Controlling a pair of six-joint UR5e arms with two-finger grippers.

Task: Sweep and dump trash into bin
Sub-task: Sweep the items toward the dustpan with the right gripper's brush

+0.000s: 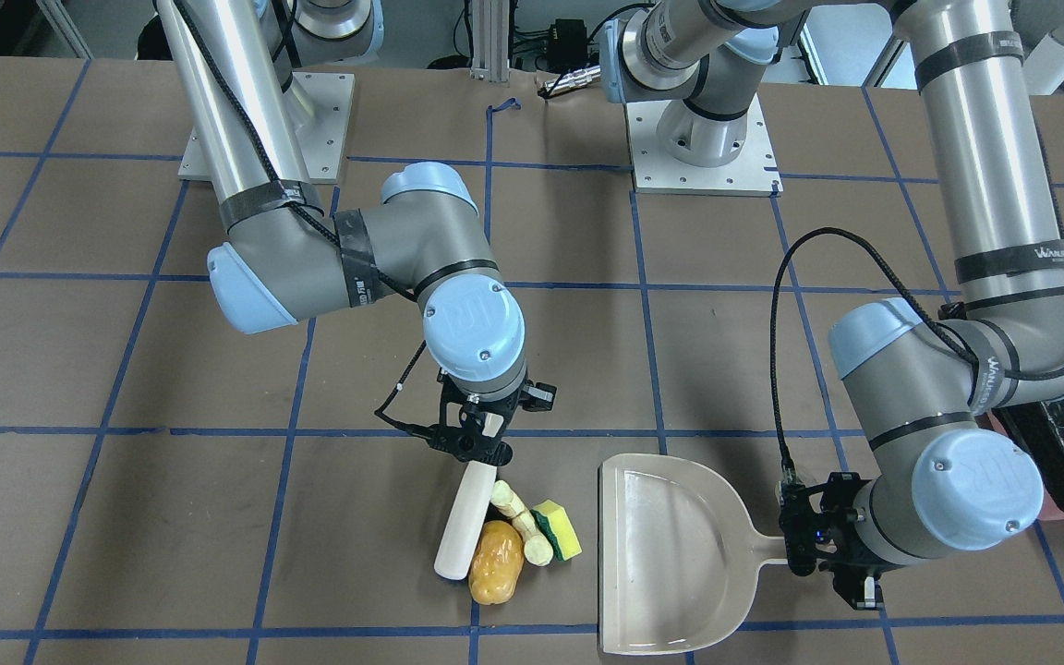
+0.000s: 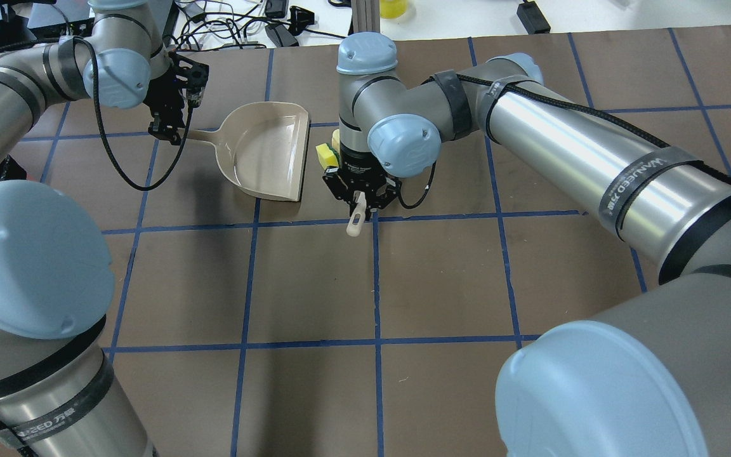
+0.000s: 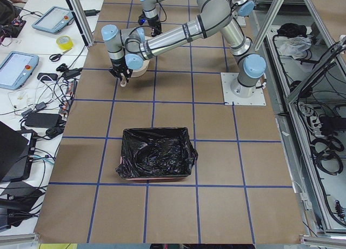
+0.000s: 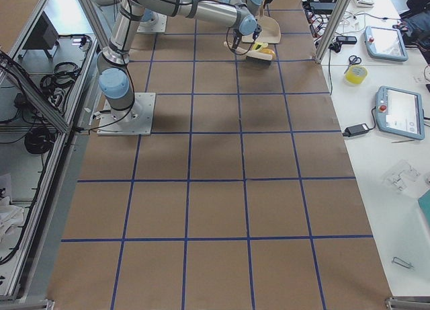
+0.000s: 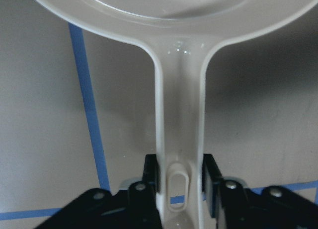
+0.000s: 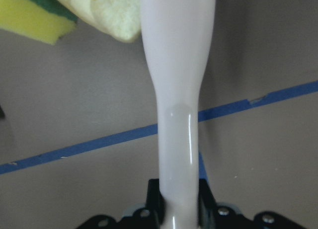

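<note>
My right hand (image 1: 484,441) clamps a white plastic sweeper (image 1: 463,526) just beside a clustered glossy golden-brown lump (image 1: 496,563), pale curved crescent (image 1: 521,522) and yellow green-backed sponge (image 1: 562,531) on the brown worktop (image 1: 126,369). My left hand (image 1: 795,547) clamps the beige plastic dustpan (image 1: 671,554) by its handle.

One camera stands across the table (image 1: 79,388), faces the robot and looks steeply down, with the robot's base (image 1: 703,171) at 12 o'clock. Another looks forward over the shoulders. Both share the dustpan (image 1: 671,545). Two side cameras watch from far away, at the table ends. The wrist cameras sit very near: one above the left end effector (image 5: 180,169), one above the right end effector (image 6: 179,196) and its white handle (image 6: 176,65).
</note>
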